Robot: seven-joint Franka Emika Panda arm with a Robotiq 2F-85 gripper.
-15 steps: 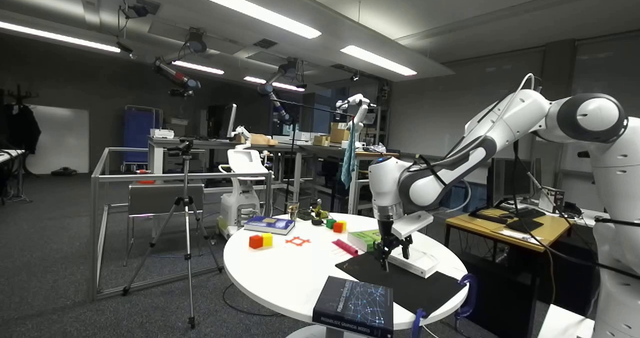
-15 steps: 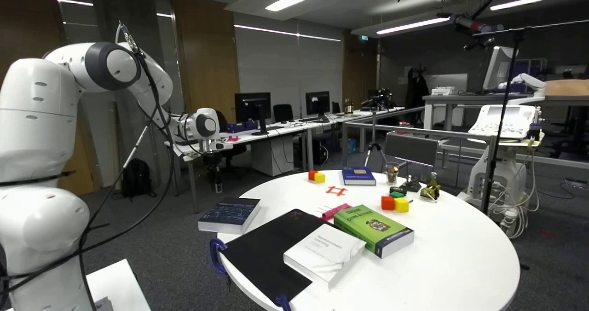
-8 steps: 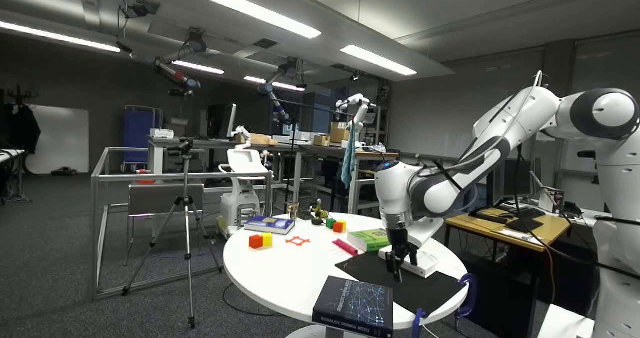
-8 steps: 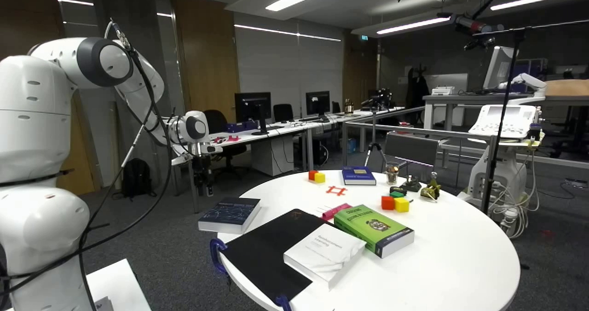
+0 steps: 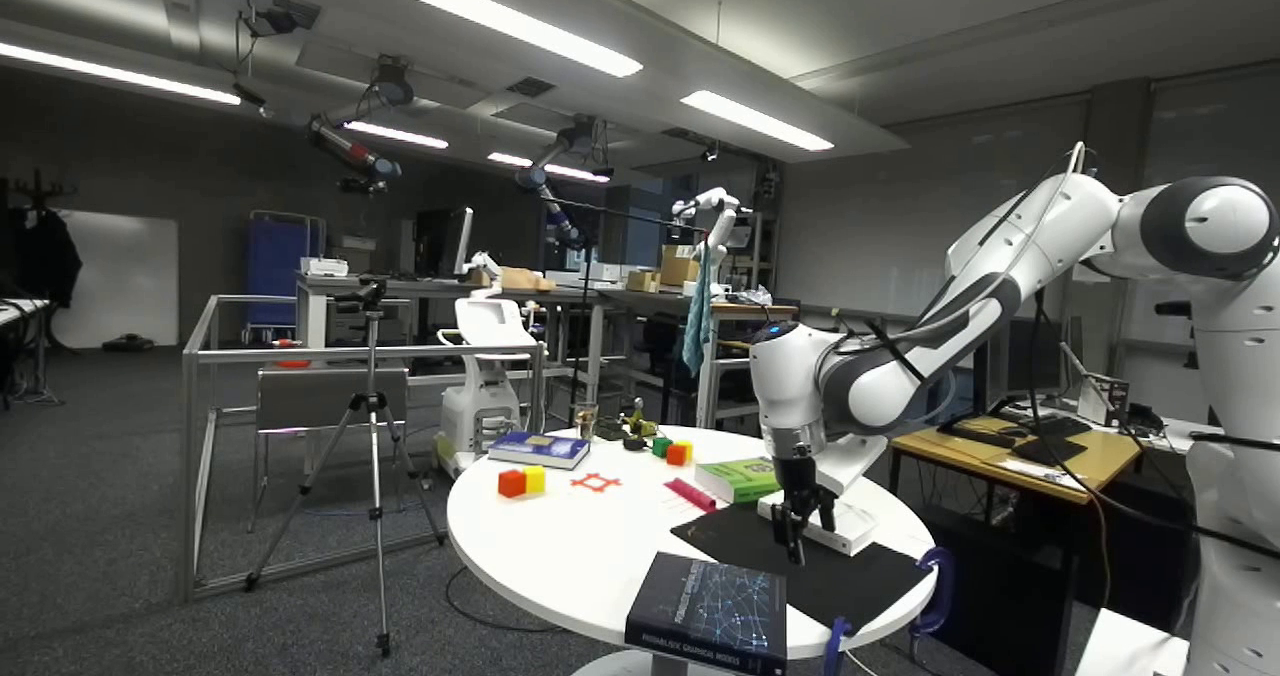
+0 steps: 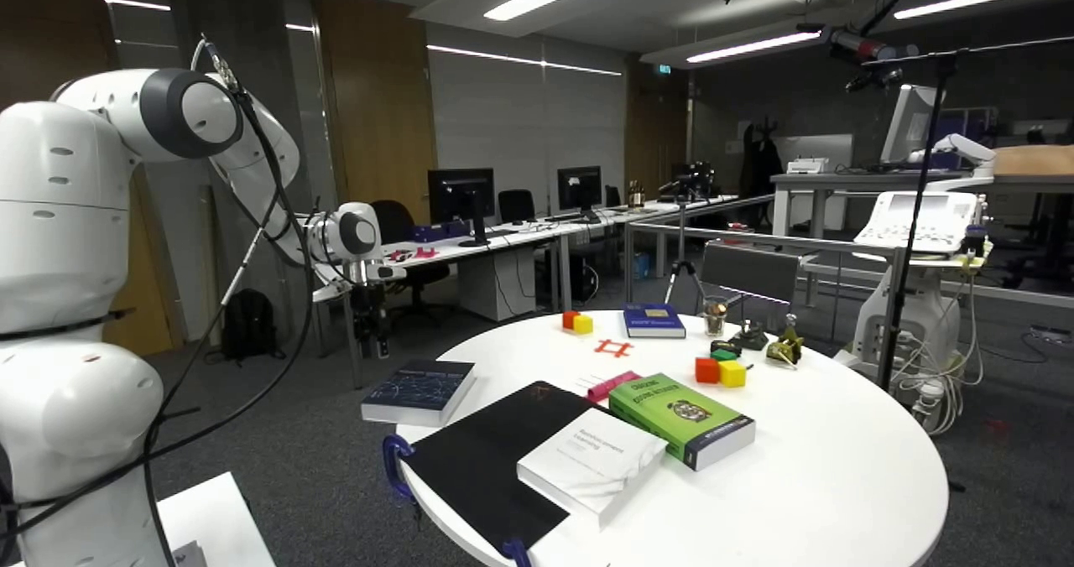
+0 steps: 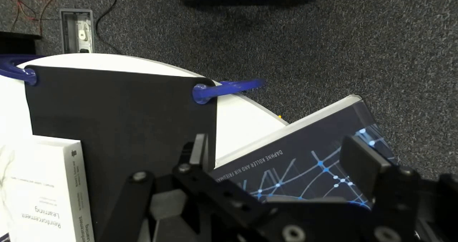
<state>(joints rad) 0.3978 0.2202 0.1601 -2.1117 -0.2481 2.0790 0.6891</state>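
The black two-fingered gripper [image 7: 282,156] hangs in the air with its jaws spread wide, and between them in the wrist view shows the thick dark navy book [image 7: 307,156] patterned with light-blue lines, lying partly past the edge of the round white table [image 5: 560,546], beside a flat black mat [image 7: 118,113].

The white, grey-banded arm [image 6: 67,252] has a black, screw-studded end effector [image 7: 281,156].
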